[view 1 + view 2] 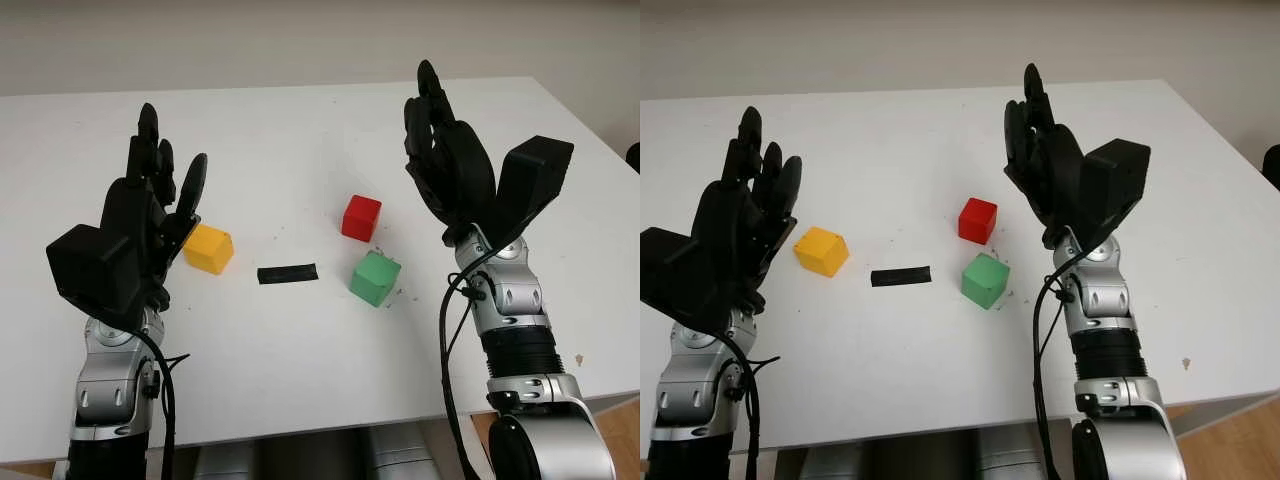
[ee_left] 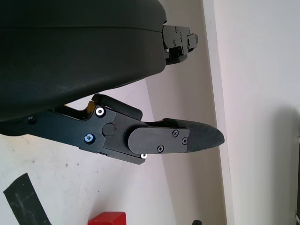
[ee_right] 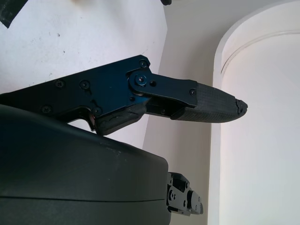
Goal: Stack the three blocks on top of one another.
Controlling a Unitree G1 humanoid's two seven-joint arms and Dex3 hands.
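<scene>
The white rectangular table is occupying most of the head frames, with no readable brand, label or writing showing on any item.

The black three-finger left hand is hovering at left centre of the frame, open and holding nothing, just beside the yellow cube.

The black three-finger right hand is hovering at upper right of centre, open and holding nothing, near the red and green cubes.

The green cubic block is sitting on the table at centre right, near the red cubic block above it, not touching it.

The yellow cubic block is sitting at left centre, well apart from both.

A flat black tape strip is lying between the yellow and green blocks.

The left wrist view is showing one finger and the red block's edge beside the tape; the right wrist view is showing one finger and a tape corner.
</scene>
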